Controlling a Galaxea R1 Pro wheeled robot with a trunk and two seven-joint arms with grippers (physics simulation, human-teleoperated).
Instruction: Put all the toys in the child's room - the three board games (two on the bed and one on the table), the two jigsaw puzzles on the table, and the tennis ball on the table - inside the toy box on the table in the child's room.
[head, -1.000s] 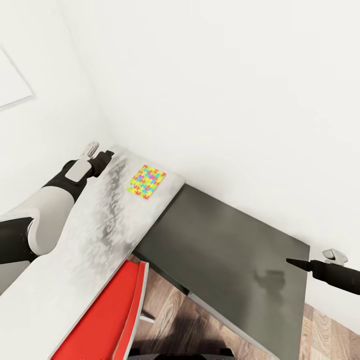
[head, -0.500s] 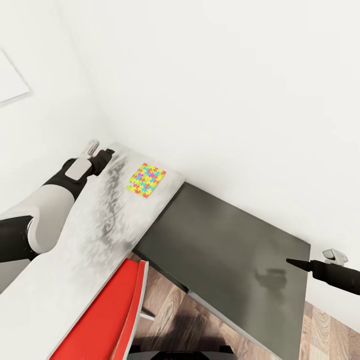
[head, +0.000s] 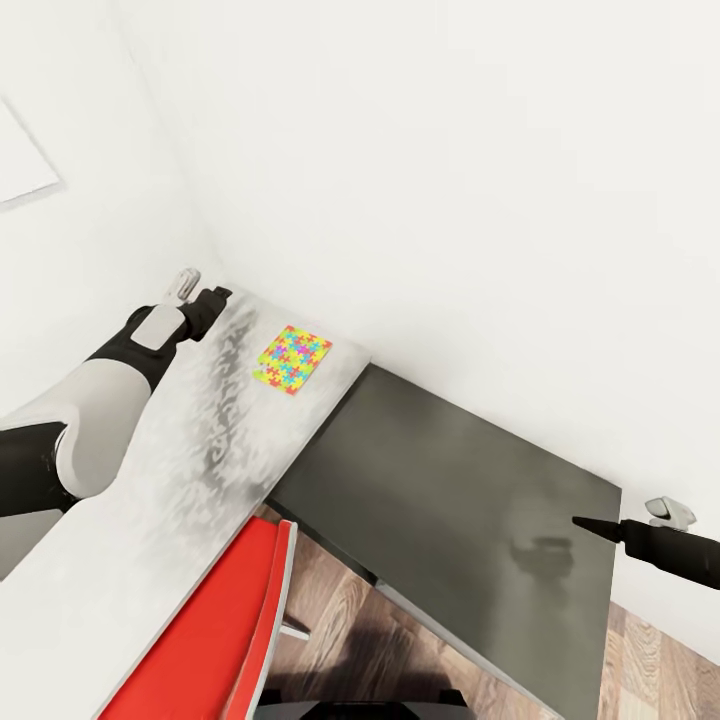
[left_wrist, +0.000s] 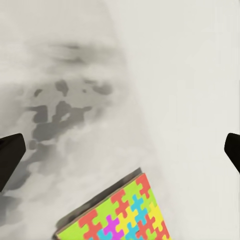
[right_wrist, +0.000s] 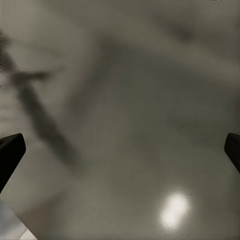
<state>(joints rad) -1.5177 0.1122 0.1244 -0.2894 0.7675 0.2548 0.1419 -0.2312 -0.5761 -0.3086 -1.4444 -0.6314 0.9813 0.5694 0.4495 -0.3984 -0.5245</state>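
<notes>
One jigsaw puzzle (head: 292, 361), a thin square of interlocking bright pieces, lies flat on the table (head: 170, 500) near its far end, close to the wall. My left gripper (head: 211, 301) hovers over the table top just to the left of the puzzle, apart from it. In the left wrist view the left gripper (left_wrist: 120, 152) is open and empty, and a corner of the puzzle (left_wrist: 120, 212) lies beyond the fingers. My right gripper (head: 592, 525) hangs at the right over the table's dark grey side panel (head: 450, 500). The right wrist view shows the right gripper (right_wrist: 120, 152) open and holding nothing.
A red chair (head: 210, 630) stands against the table's near edge, over wood-plank floor (head: 335, 615). White walls close in behind and to the left of the table. A white framed picture (head: 25, 160) hangs on the left wall.
My left gripper has moved a little farther along the table toward the wall and its wrist has turned. The right arm and the puzzle have not moved.
</notes>
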